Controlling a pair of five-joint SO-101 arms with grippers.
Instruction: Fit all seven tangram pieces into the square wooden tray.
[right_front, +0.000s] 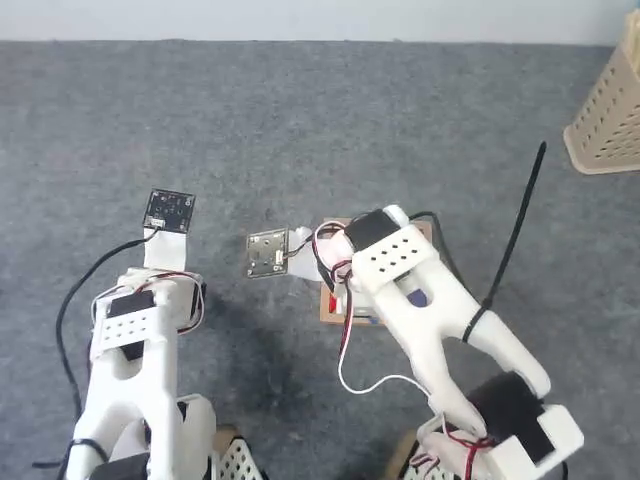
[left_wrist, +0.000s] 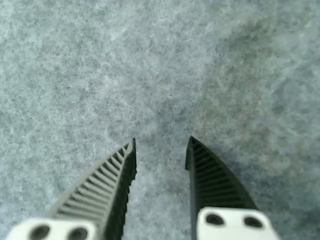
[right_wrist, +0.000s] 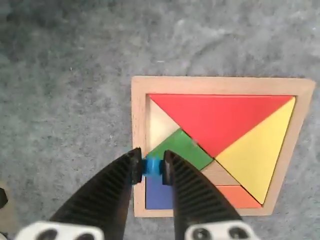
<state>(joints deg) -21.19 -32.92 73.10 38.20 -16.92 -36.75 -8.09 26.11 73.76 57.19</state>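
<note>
High view: left arm (right_front: 135, 330) at near left over grey carpet (right_front: 300, 120), right arm (right_front: 400, 265) over the wooden tray (right_front: 327, 305) just right of centre, basket (right_front: 610, 110) far right. Left wrist view: left gripper (left_wrist: 161, 145) fingers spread apart, holding nothing. Right wrist view: right gripper (right_wrist: 151, 156) pinched on a blue piece (right_wrist: 152, 167) at a tray corner beside the green square (right_wrist: 180, 146), while the red triangle (right_wrist: 215, 117) and yellow triangle (right_wrist: 260, 150) lie in the tray.

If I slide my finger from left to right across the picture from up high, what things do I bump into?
Left arm's wrist camera → right arm's wrist camera → wooden tray → thin black strip → beige basket.
</note>
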